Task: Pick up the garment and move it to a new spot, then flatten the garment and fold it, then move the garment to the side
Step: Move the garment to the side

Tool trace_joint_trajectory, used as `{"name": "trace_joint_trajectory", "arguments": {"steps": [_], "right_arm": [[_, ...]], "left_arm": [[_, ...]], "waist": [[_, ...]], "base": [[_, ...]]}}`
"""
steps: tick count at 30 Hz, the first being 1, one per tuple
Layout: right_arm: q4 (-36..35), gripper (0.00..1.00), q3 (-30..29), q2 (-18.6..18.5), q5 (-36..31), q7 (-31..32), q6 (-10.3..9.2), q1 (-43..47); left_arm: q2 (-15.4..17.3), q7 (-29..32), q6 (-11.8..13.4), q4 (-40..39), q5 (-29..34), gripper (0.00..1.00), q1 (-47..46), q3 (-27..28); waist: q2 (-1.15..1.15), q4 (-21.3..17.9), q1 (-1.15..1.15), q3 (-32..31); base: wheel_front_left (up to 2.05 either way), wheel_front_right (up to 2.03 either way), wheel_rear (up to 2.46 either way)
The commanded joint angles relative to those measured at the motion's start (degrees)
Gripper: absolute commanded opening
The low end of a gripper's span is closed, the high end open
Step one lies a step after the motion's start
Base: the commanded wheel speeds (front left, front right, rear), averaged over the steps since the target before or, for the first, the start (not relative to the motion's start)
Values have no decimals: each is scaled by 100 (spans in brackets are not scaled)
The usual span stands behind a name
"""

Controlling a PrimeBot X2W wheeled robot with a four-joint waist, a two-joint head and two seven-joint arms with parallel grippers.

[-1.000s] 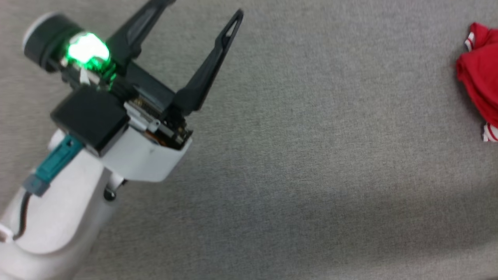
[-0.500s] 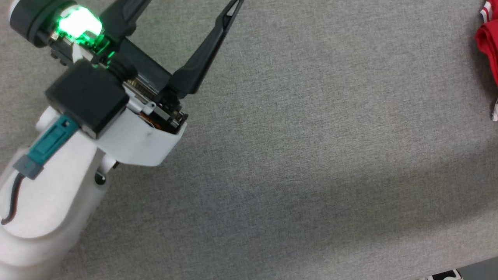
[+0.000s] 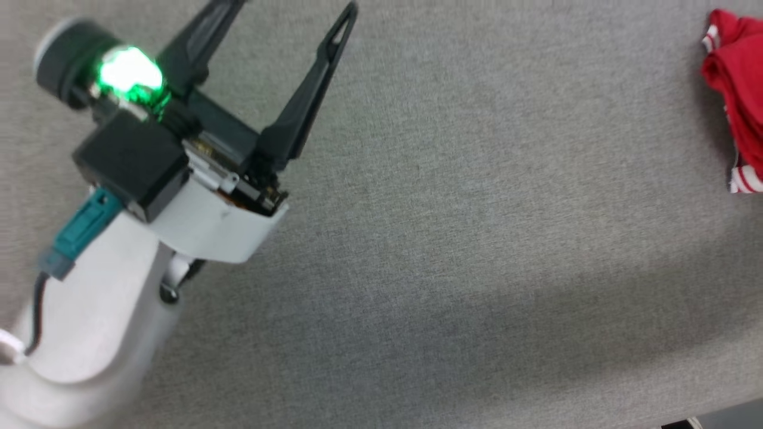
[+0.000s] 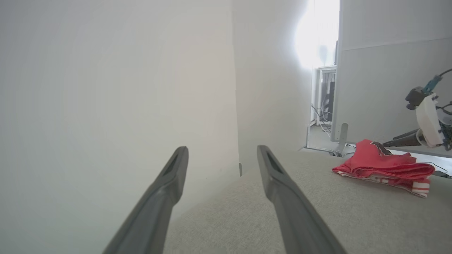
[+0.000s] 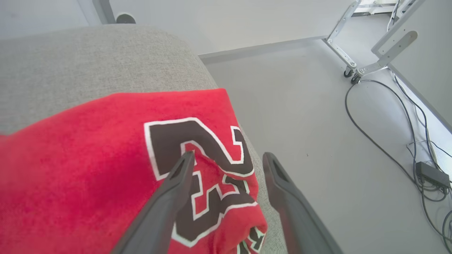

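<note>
On the left, our left gripper (image 3: 292, 12) hangs over the gray top (image 3: 477, 238). Its 2 fingers are spread wide, with nothing in them. The middle of the gray top is bare. Far to the right lies the garment (image 3: 739, 89), a red bunched-up heap close to the edge of the gray top. Our right gripper (image 5: 229, 155) is just above it. Its 2 fingers are spread apart too and pinch nothing. 1 finger is over the black 23 (image 5: 197, 165).

We think the garment is soft, light and floppy. It will sag when we lift it, and it will not break. A good place to grab is a thick fold or the striped trim (image 3: 745, 179), with a deep pinch so it does not slip out.

Further right is the floor (image 5: 300, 106), with a black cable (image 5: 370, 135), a small black box (image 5: 432, 174) and metal legs (image 5: 339, 53) on wheels. The garment is near the drop, so a pull that way could drag it off.
</note>
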Motion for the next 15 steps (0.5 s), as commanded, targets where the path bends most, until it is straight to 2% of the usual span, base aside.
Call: {"name": "trace_joint_trajectory", "arguments": {"steps": [1, 9, 15], "right_arm": [[-175, 100, 177, -91, 12, -22, -10, 217], [-1149, 100, 1108, -71, -154, -234, -10, 833], [-1454, 100, 1379, 126, -236, -581, -10, 1203]], "left_arm": [[-140, 3, -20, 33, -26, 100, 302, 148], [-723, 3, -20, 173, 37, 100, 1598, 772], [-1031, 3, -21, 364, 57, 100, 2450, 1156]], "waist": [[0, 122, 0, -408], [0, 514, 0, -1304], [0, 877, 0, -1850]], "base": [[0, 0, 0], [0, 0, 0], [0, 0, 0]]}}
